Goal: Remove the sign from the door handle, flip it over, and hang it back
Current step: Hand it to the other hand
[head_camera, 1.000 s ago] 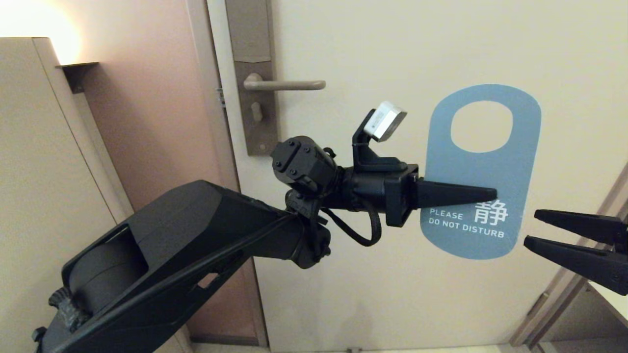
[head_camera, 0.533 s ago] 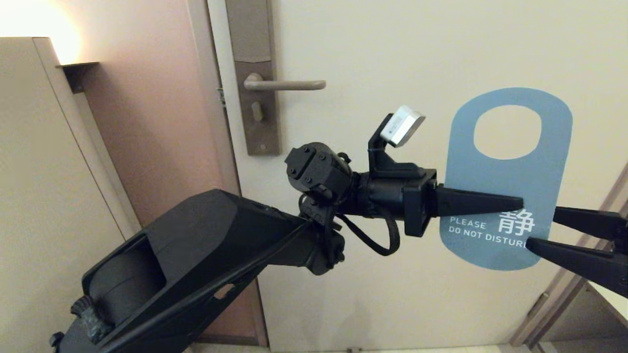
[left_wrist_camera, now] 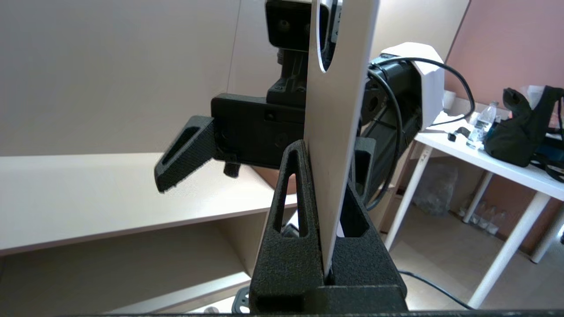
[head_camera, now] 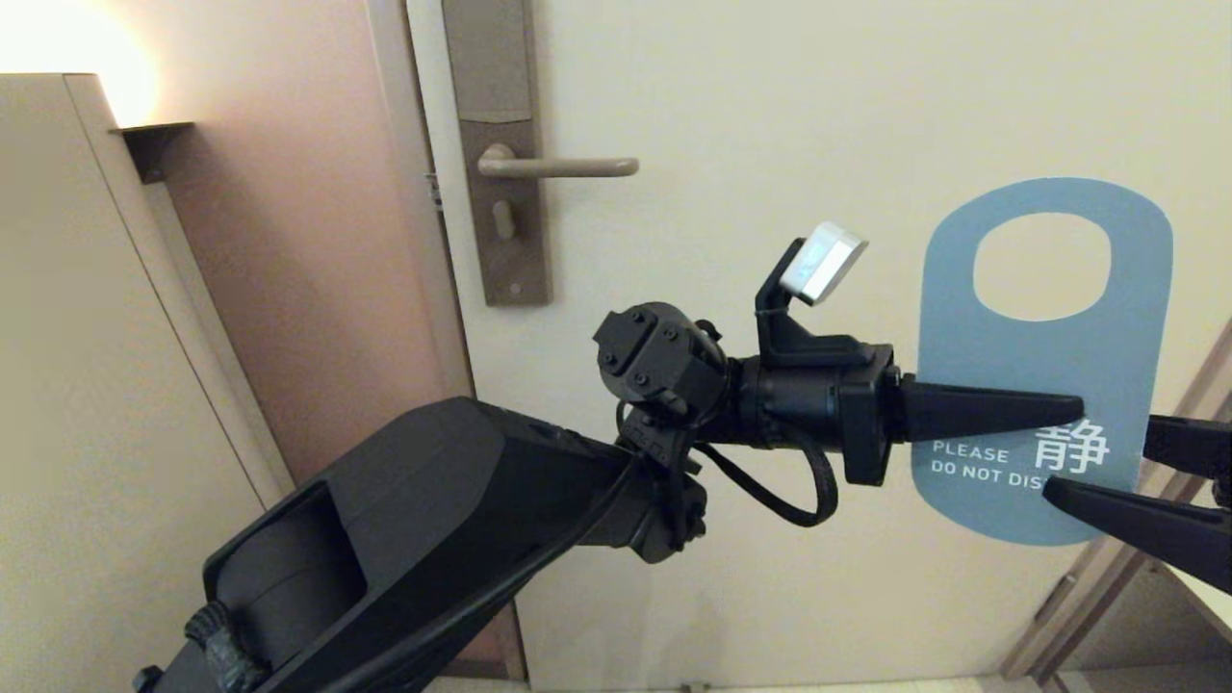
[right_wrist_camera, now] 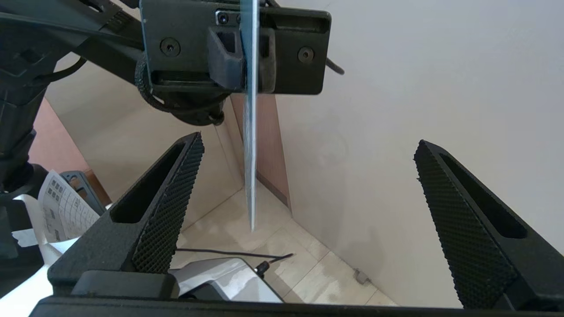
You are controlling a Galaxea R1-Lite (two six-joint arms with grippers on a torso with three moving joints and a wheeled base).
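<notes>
Cream door and pinkish wall fill the background, with a lamp glow at the upper left corner. Reaching across from the left, the left pincer is clamped on the sign, gripping its lower part just above the printed words. The sign hangs upright in the air, blue "DO NOT DISTURB" face toward the head camera, its oval hole at the top, well to the right of and lower than the door handle. In the left wrist view the card shows edge-on, its pale face visible, wedged between the two fingers. The right pincer enters from the right edge with its jaws wide apart, one finger on either side of the sign's lower right corner; in the right wrist view the card's edge stands between the spread fingers, touching neither. The door handle juts level from its brown backplate, bare.
</notes>
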